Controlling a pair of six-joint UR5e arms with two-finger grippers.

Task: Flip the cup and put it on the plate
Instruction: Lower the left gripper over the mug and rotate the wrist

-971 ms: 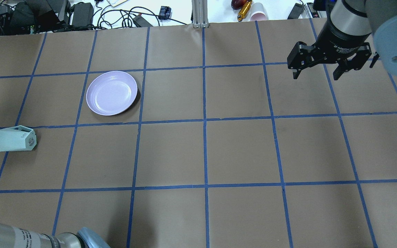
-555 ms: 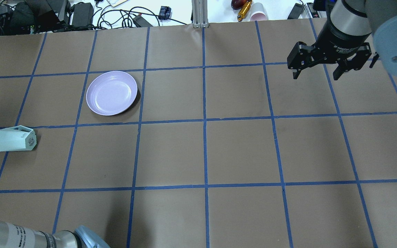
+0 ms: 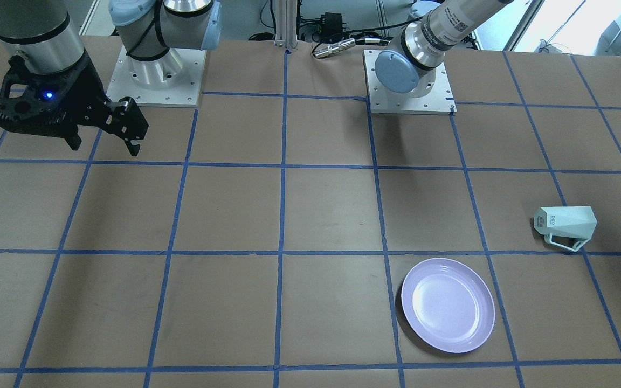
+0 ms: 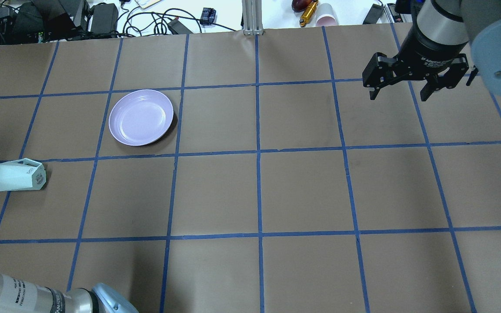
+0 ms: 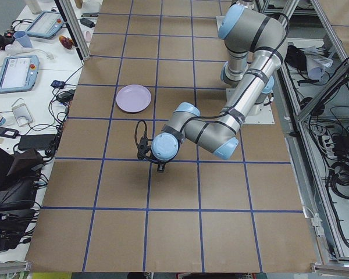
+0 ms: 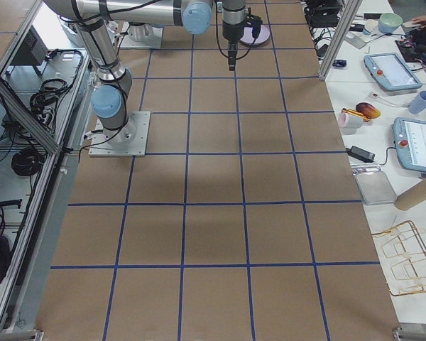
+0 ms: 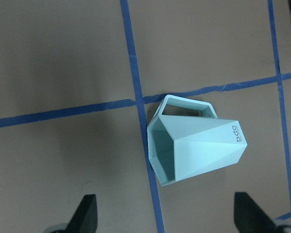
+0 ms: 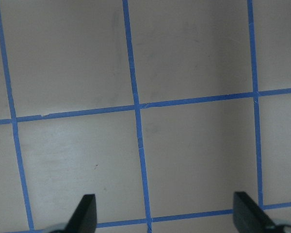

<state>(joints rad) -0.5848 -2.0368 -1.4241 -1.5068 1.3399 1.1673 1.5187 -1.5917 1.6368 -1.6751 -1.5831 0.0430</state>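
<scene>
Since the cup lies on its side and nothing grips it, we judge the task to be at its opening step, the reach for the cup. Our left claw hangs above it, spread wide and empty, and the wrist view shows the cup just ahead of the fingertips. The cup rests on the bench toward its left end, across a blue tape line. Its mouth faces that end, its labelled base faces the middle, and its handle points away from us. The plate holds nothing and sits apart from the cup, farther out and toward the middle. Our right claw hovers well away over the right side, likewise wide and empty.

Next, we think, the left claw must come down, close across the faceted walls, then turn the cup upright. The bench end lies well beyond the cup's mouth, so a small push that way looks safe. Between the cup and the plate we see only bare paper.
</scene>
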